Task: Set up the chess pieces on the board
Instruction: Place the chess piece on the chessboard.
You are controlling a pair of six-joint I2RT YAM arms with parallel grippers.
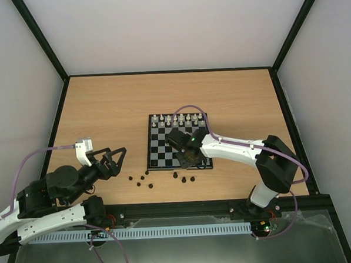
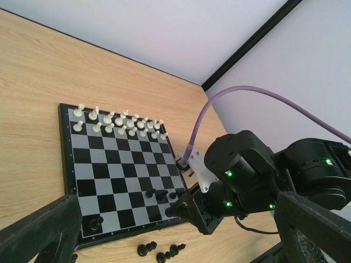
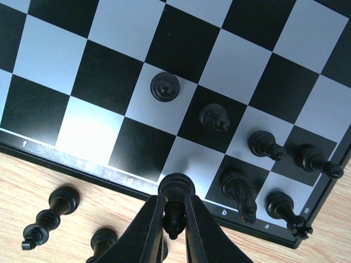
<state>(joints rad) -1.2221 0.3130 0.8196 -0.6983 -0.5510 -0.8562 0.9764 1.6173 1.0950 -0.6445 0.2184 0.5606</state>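
Chess piece (image 3: 175,185) clamped in right hand (image 3: 175,200) at the board (image 3: 82,38) edge; left hand (image 1: 119,160) spread open

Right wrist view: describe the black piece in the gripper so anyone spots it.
Find the near edge of the chessboard. There the right gripper pinches one black piece. It alone is gripped; its neighbours stand free on squares or sit on the wood.

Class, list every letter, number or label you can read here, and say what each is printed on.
"f": the board's near border, left part.
"d": same border, further right.
"b", "a": same border, by the corner.
"8": side border at that corner, faint.
Other border letters are washed out or hidden behind the right gripper and its chess piece. Other views: nothing legible.
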